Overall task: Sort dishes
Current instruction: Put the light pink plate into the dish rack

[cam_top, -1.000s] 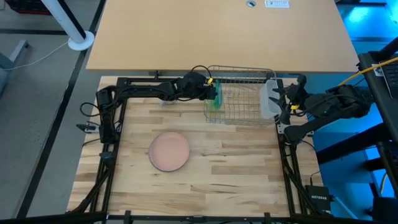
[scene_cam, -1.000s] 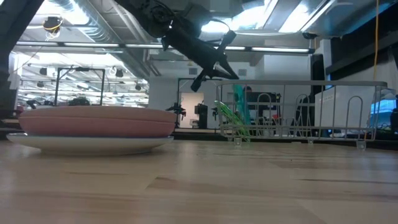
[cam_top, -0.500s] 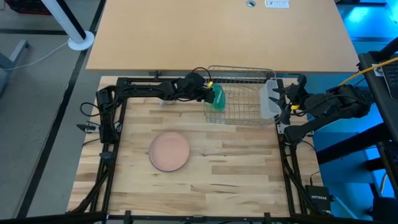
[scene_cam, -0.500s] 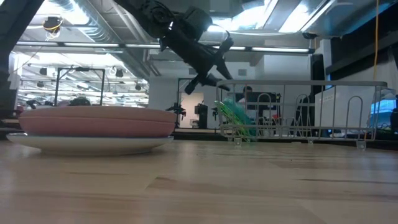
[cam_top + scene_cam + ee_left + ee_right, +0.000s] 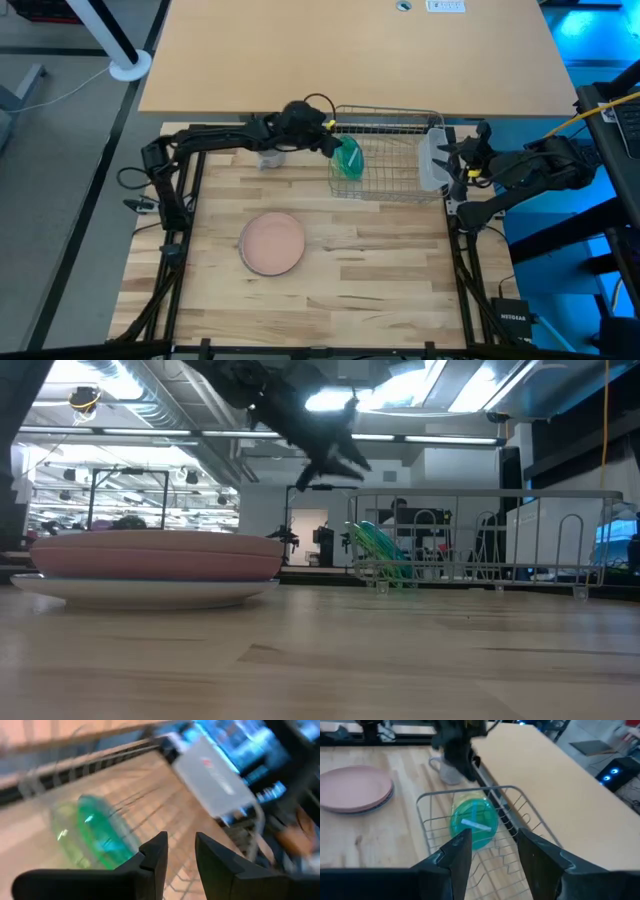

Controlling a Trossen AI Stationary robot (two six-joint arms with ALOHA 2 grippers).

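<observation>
left pincer (image 5: 327, 137) is backing off from the green plate (image 5: 348, 158): a second ago it was over the plate at the rack's 9 o'clock end, now it is sitting further toward 10 o'clock and higher, with clear air between fingers and plate. left wrist view shows the pincer spread and holding nothing. so the release is done and the green plate is staying in the wire dish rack (image 5: 400, 185) unaided.

meaning for the task: two dishes racked, by my read. pink plate (image 5: 272, 242) is still lying flat near bench (image 5: 380, 290) centre, stacked on a second, paler plate (image 5: 140, 592) whose rim shows under it in the low view. grey cup (image 5: 268, 158) is standing on the bench at 11 o'clock, just beside the left arm.

orientation of the green plate: it is resting on edge in the rack's 9 o'clock end, not upright but leaning. in the low view its top rim is tipping toward 9 o'clock. from above, its face is showing as an ellipse with the long axis running roughly 12 to 6 o'clock, so the plate's face is pointing up and toward 3 o'clock. looks settled against the wires, though i can't tell which slot it is in.

right pincer (image 5: 452, 160) is waiting at the rack's 3 o'clock end, spread, holding nothing.
</observation>
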